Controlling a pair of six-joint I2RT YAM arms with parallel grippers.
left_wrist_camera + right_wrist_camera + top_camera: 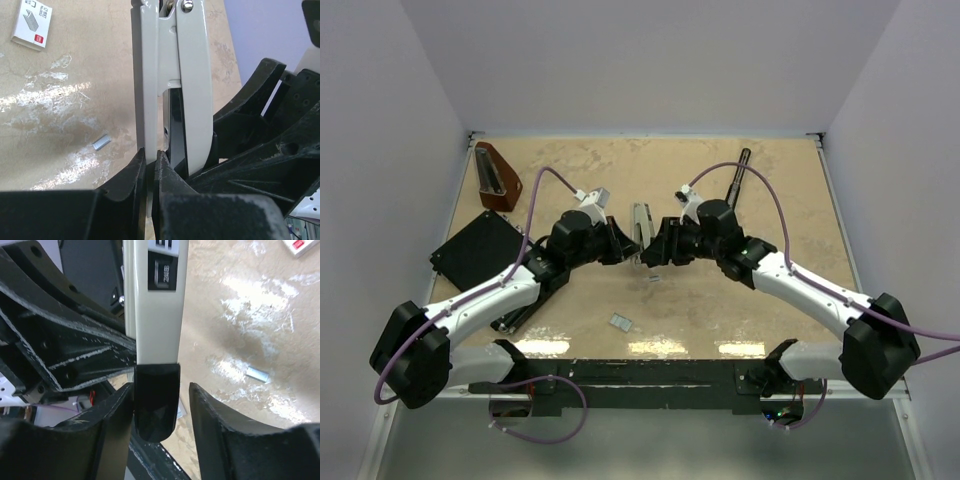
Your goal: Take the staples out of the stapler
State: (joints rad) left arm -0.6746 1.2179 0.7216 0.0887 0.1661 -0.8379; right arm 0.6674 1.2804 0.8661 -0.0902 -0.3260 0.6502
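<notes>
Stapler (642, 226) (192, 75) (155, 315) sits mid-table, caught between the two grippers. It has a cream body and a black rounded end. Can't tell if it rests on the table (790, 200) or is lifted.

Left gripper (625, 245) (150, 152) is pressed together, pinching a thin cream edge of the stapler between its fingertips.

Right gripper (657, 245) (160, 390) is spread. The stapler's black end sits between its fingers, against one finger (120, 410), with a clear gap to the other (210, 410), so there is no clamp.

A staple strip (620, 321) lies loose on the table toward the near edge. A smaller bit (655, 279) just below the grippers is possibly another strip, too small to tell. Each wrist view shows one strip flat on the table beside the stapler (101, 142) (257, 374), apart from it.

A white staple box (31, 24) lies farther off in the left wrist view. A brown wedge (498, 175) is at far left and a flat black box (480, 250) is near the left arm. A slim black rod (738, 175) lies beyond the right arm.
</notes>
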